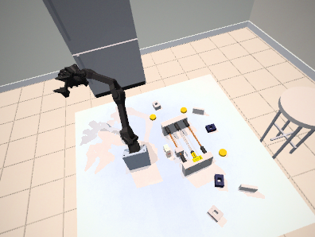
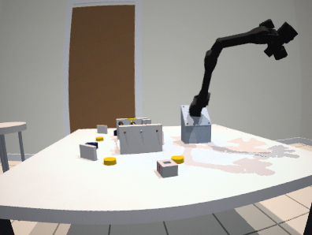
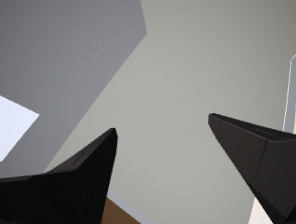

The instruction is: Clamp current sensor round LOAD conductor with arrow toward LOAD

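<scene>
Two likely faults: wrong wire, arrow backwards.

Could clamp round a neighbouring wire, given tight spacing in the wire frame (image 1: 197,165) (image 2: 140,139) and lettering too small to read; could tip the pale block (image 1: 167,150), probably the sensor, standing just beside the frame, by brushing it on approach. Might fail to latch if squeezed off-centre. Arrow unreadable. Gripper (image 1: 57,84) (image 2: 287,44) (image 3: 162,125) spread nearly full, holding nothing, touching nothing, high and well apart from sensor.
</scene>
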Robot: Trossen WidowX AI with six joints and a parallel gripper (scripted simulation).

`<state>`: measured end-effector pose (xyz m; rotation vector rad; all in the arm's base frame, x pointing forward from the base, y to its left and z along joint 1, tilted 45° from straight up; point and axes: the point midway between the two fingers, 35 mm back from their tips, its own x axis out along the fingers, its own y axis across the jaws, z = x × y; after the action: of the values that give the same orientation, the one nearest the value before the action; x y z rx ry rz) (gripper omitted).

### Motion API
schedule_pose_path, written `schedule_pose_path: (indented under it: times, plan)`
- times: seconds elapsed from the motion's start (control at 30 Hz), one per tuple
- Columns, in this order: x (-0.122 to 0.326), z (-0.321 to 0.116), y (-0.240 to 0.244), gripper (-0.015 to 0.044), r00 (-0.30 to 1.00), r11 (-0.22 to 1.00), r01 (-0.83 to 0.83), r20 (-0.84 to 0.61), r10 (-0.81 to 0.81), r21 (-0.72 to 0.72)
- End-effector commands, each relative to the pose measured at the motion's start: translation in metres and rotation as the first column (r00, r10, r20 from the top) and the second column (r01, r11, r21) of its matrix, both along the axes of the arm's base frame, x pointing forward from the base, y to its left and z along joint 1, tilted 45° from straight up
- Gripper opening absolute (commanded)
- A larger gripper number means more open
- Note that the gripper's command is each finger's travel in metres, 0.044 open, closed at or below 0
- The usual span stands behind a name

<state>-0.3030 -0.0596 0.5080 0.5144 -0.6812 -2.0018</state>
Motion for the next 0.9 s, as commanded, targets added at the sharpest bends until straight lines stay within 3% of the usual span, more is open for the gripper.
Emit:
schedule_pose_path:
  times: [0.0,0.2,0.4,0.67,0.87]
  plan:
    - [0.0,0.0,0.002,0.0426,1.0,1.0,0.012,0.0,-0.012,0.002]
    - [-0.008,-0.005,0.079,0.044,0.937,0.935,0.348,-0.042,-0.346,0.06]
    - [0.003,-0.02,0.171,0.044,0.752,0.743,0.659,-0.107,-0.651,0.117]
    - [0.064,-0.04,0.285,0.044,0.353,0.321,0.93,-0.194,-0.915,0.177]
    - [0.141,-0.053,0.348,0.044,-0.021,-0.072,0.976,-0.239,-0.971,0.204]
